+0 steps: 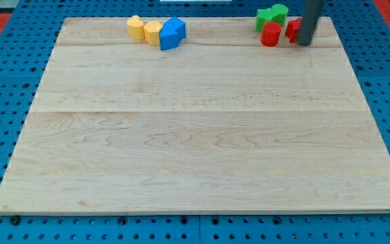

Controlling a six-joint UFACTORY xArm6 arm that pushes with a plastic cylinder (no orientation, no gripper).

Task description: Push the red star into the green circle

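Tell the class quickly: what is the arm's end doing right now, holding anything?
My tip: a bare rod, holding nothing, at the view's top right, against a red block partly hidden behind it.

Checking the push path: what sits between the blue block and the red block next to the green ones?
Nothing: in the camera view, bare wood runs from the blue block to the red block. My tip is further right, beside another red block.
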